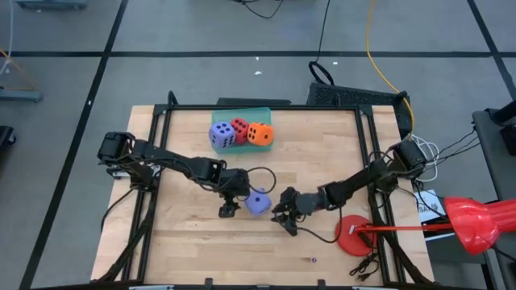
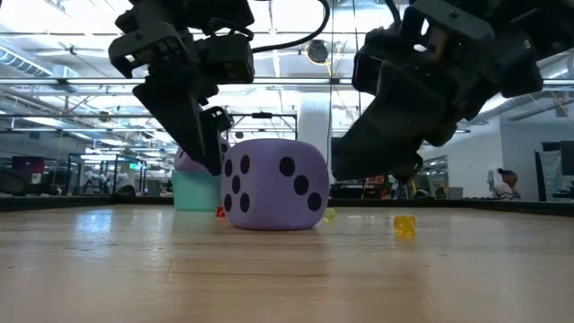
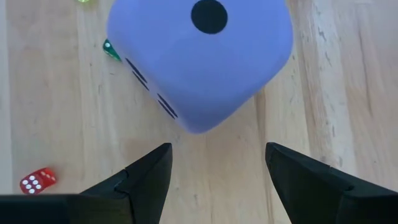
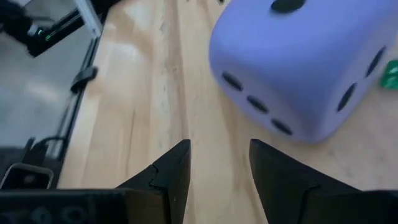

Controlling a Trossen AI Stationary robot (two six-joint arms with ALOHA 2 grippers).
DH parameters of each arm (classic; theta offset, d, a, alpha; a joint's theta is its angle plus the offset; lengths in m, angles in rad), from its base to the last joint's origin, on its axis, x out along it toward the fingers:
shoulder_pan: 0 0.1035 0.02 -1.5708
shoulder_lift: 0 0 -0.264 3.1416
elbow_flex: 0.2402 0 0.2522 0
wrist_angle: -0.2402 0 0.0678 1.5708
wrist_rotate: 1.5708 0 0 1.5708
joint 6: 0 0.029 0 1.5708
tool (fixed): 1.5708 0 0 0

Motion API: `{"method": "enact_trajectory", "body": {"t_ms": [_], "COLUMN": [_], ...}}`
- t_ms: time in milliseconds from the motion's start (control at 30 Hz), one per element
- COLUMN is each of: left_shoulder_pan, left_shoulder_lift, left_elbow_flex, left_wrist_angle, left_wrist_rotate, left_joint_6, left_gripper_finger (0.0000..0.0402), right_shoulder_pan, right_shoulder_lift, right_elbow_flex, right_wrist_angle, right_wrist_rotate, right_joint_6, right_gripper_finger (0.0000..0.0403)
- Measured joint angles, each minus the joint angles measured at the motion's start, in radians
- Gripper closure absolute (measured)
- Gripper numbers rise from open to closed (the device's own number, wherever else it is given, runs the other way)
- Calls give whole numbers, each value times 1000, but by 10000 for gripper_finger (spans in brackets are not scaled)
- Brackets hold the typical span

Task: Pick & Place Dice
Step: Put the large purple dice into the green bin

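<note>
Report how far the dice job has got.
Three dice, purple-blue, red and orange, sit on the teal tray. The last purple-blue die rests on the table, ungripped, between the open left gripper and open right gripper. Left: grasp it and move it to the tray.

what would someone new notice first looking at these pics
A purple die sits alone mid-table, flanked by the left gripper and right gripper, both open and apart from it. Farther back, three more dice, purple, red and orange, cluster on a teal tray.
</note>
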Motion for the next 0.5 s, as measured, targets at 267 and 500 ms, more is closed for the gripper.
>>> {"method": "enact_trajectory", "body": {"t_ms": [267,500], "left_shoulder_pan": [0,0], "left_shoulder_lift": [0,0], "left_elbow_flex": [0,0], "left_wrist_angle": [-4,-3], "left_wrist_rotate": [0,1], "left_joint_6": [-17,-23], "left_gripper_finger": [135,135], "right_shoulder_pan": [-26,-53], "right_shoulder_lift": [0,0], "right_elbow_flex": [0,0], "right_wrist_angle": [-86,-115], "right_wrist_rotate": [-43,33], "right_joint_6": [-10,-42], "right_gripper_finger": [250,250]}}
